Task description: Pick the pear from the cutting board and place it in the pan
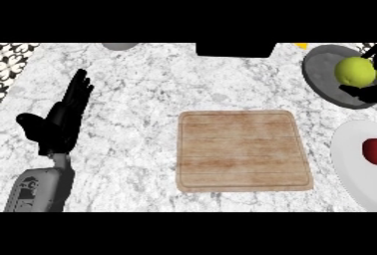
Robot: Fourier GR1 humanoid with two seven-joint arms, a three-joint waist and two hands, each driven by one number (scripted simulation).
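Observation:
The yellow-green pear (355, 71) hangs over the grey pan (318, 69) at the far right. My right hand (358, 92) is curled round it; black fingers show below the pear and at its upper right, and the rest of the hand is cut off by the view's edge. I cannot tell whether the pear touches the pan's bottom. The wooden cutting board (243, 149) lies in the middle of the counter with nothing on it. My left hand (63, 117) rests open at the left, fingers up, well away from the board.
A white plate (347, 154) with a red item (370, 151) on it sits at the right edge, below the pan. A black object (234, 49), a grey round thing (117, 46) and a yellow bit (300, 45) line the far edge.

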